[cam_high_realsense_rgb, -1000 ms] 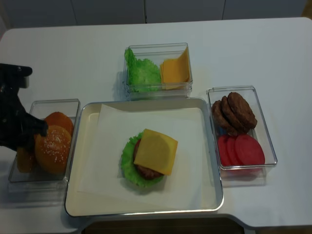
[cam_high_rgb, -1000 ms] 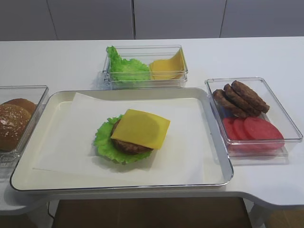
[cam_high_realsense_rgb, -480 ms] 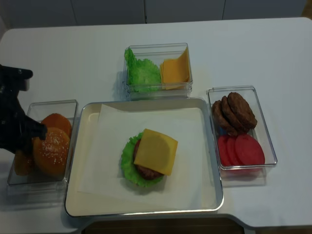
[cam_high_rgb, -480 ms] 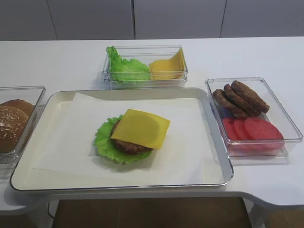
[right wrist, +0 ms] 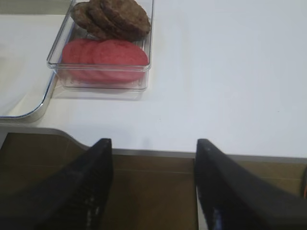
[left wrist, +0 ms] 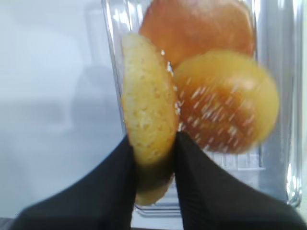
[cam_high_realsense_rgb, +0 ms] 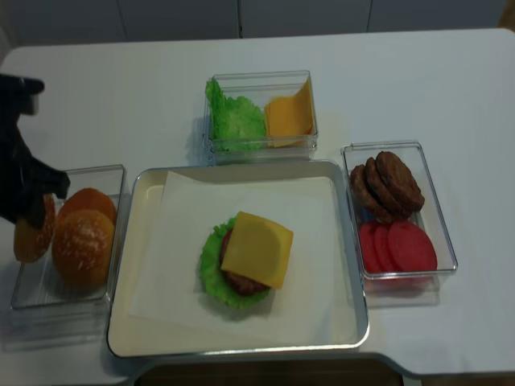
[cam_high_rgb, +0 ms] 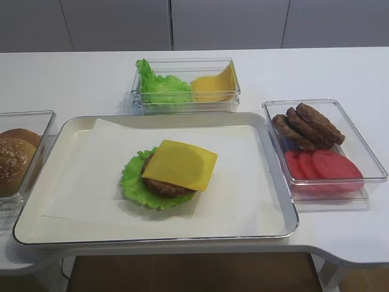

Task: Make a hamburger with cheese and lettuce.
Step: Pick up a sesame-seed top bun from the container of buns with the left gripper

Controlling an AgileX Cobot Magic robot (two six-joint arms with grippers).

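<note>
Now left hand (left wrist: pixel 152 163) pinches a bun half (left wrist: pixel 148 120) edgewise above the bun box (cam_high_realsense_rgb: pixel 64 289), right hand (right wrist: pixel 151 191) spread, holding nothing, off the worktop (right wrist: pixel 230 72) edge.

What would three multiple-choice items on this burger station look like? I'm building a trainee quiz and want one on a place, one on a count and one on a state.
1. Where does the cheese lie?
A. On the patty on the tray
B. In the bun box
C. On the tomato slices

2. How many brown patties are in the clear box on the right?
A. One
B. Three
C. Six

3. What is the state of the left gripper?
A. Open and empty
B. Shut on a bun half
C. Out of every view

Answers:
1. A, since the yellow square covers the patty on its lettuce leaf.
2. B, since three overlapping discs show above the red slices.
3. B, since the left wrist view shows both fingers pressed against the bun half, held edge-on.
</note>
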